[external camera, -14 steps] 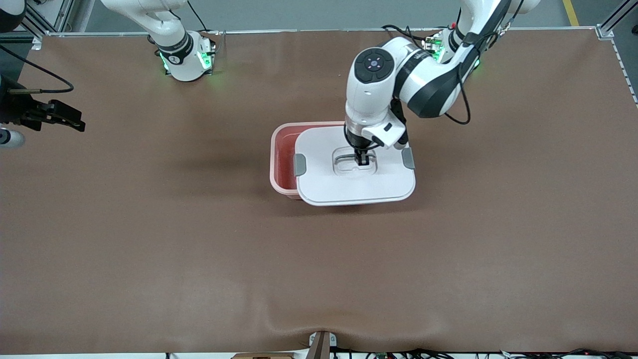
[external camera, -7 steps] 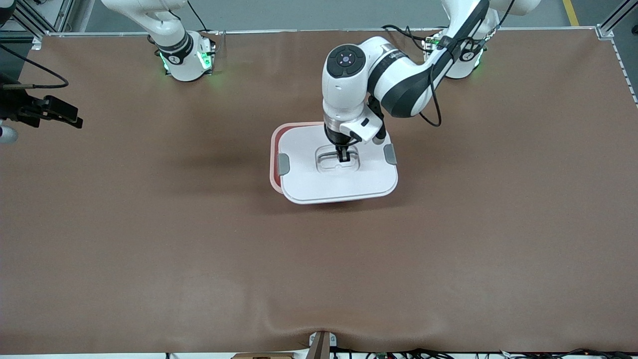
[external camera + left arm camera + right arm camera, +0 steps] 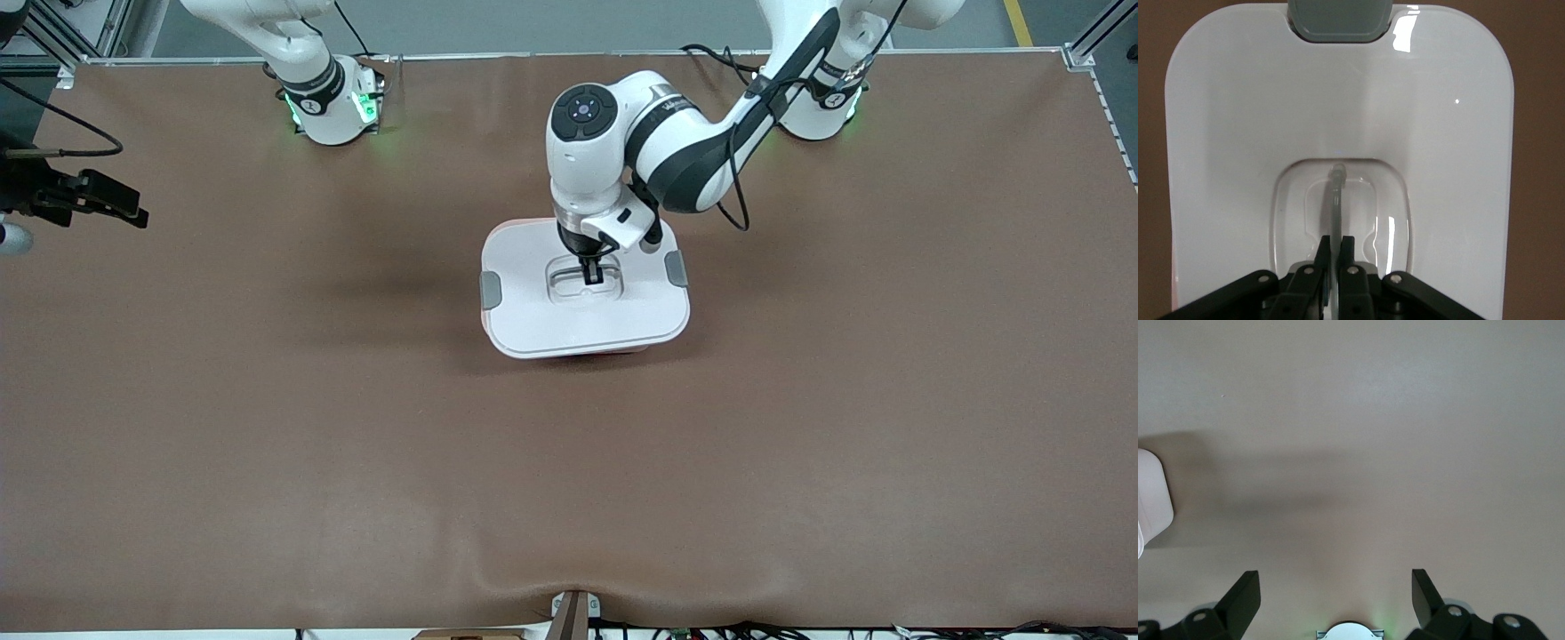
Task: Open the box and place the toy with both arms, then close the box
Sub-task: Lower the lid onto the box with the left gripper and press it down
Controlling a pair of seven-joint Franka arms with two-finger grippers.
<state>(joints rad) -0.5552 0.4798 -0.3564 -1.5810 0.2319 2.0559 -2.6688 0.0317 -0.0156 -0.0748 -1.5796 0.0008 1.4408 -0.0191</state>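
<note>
Two hands for you to note: your left hand is clamped on the handle in the lid, which covers the box mid-tabletop. Your right hand waits, fingers wide apart, at the tabletop's right-arm end. Toy not visible.

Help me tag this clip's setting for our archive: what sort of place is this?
Most likely a robotics lab or test cell: two white arms bolted to a brown-covered table framed by aluminium rails, cables along its edge. The left gripper holds the lid handle; the right gripper waits open.
</note>
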